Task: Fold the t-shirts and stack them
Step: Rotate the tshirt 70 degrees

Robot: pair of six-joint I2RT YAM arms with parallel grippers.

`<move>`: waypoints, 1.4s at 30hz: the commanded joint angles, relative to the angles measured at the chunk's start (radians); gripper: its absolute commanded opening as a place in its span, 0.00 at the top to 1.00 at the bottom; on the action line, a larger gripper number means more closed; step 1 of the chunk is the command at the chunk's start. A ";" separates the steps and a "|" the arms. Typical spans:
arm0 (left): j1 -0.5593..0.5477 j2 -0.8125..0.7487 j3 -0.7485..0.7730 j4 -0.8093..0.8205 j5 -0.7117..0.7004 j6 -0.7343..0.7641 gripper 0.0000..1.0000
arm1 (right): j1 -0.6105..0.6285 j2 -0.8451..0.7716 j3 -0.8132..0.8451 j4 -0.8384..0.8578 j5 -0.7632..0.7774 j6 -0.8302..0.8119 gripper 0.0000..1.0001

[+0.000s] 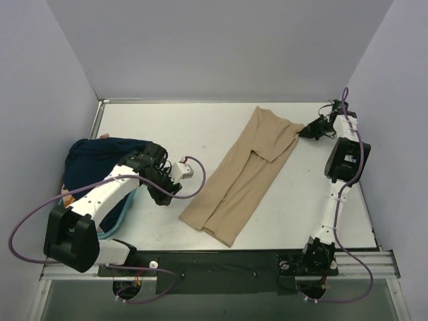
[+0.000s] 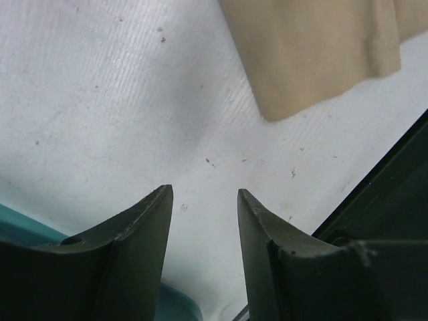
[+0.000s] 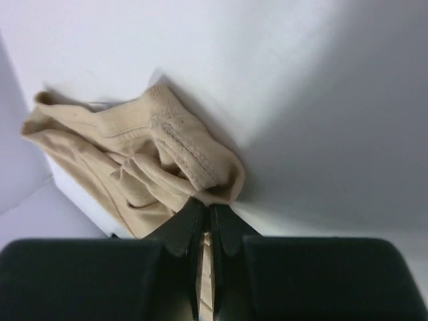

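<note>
A tan t-shirt (image 1: 239, 175) lies folded lengthwise in a long strip across the middle of the white table. My right gripper (image 1: 302, 132) is shut on its far right corner, by the collar (image 3: 175, 142), and the cloth shows pinched between the jaws in the right wrist view (image 3: 206, 208). My left gripper (image 1: 164, 194) is open and empty, low over the bare table left of the shirt's near end (image 2: 314, 53). A dark navy t-shirt (image 1: 100, 157) lies heaped on the teal basket (image 1: 119, 219) at the left, with a pinkish one (image 1: 67, 196) peeking out at its left edge.
The table's (image 1: 167, 134) metal front rail (image 1: 221, 257) runs along the near edge and shows dark in the left wrist view (image 2: 394, 180). Grey walls close in the back and both sides. The teal basket rim shows under my left fingers (image 2: 27, 227).
</note>
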 commanded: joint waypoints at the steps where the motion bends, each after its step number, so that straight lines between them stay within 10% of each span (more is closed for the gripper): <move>1: -0.009 -0.079 -0.058 0.049 0.108 0.182 0.46 | 0.064 0.077 0.131 0.230 -0.096 0.184 1.00; 4: -0.084 -0.096 -0.086 0.083 0.120 0.254 0.45 | 0.076 0.101 0.148 0.408 -0.090 0.312 0.76; 7: -0.187 -0.116 -0.109 0.127 0.096 0.317 0.43 | 0.070 0.072 0.136 0.418 -0.061 0.289 0.14; 9: -0.240 -0.133 -0.120 0.139 0.146 0.393 0.38 | 0.057 -0.002 0.078 0.390 -0.018 0.232 0.02; 20: -0.285 -0.060 -0.184 0.201 0.329 0.828 0.33 | 0.165 -0.898 -0.786 -0.029 0.280 -0.188 0.00; 28: -0.380 0.037 -0.221 0.310 0.217 0.912 0.35 | 0.634 -1.415 -1.373 -0.150 0.361 0.066 0.09; 42: -0.443 -0.014 -0.270 0.330 0.174 0.873 0.35 | 0.981 -1.147 -1.505 0.184 0.162 0.272 0.43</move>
